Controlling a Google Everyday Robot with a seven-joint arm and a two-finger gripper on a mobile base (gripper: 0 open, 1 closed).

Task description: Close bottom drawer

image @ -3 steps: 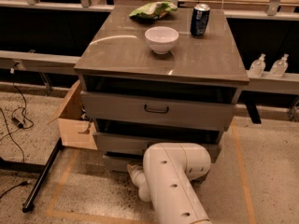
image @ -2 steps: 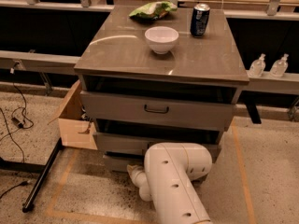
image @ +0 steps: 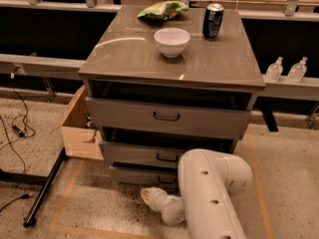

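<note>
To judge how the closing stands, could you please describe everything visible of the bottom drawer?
The bottom drawer is the lowest of the grey cabinet's three: a low, wide grey front panel, seemingly metal, just above the floor. A dark gap shows above it; how far out it stands is unclear. The white arm hides its right part but its handle shows. The gripper sits low before it; contact cannot be judged.
</note>
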